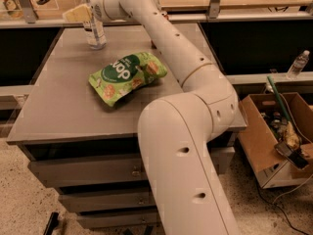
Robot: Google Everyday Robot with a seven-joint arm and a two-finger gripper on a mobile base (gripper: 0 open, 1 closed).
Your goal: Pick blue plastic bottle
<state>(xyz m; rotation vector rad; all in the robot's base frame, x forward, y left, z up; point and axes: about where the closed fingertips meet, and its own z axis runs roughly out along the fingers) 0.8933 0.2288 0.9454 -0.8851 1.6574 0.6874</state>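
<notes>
The blue plastic bottle [94, 27] stands upright at the far left of the grey table [58, 111]. It is clear and bluish, with a white cap and a white label. My gripper [78, 13] is at the bottle's upper part, reaching from the right and sticking out to its left. I cannot tell whether it touches the bottle. My white arm crosses the table from the front right to the far left.
A green chips bag [128, 77] lies in the middle of the table. A shelf rail runs behind the table. To the right, on the floor, is an open cardboard box [274, 141], with a small clear bottle [298, 64] behind it.
</notes>
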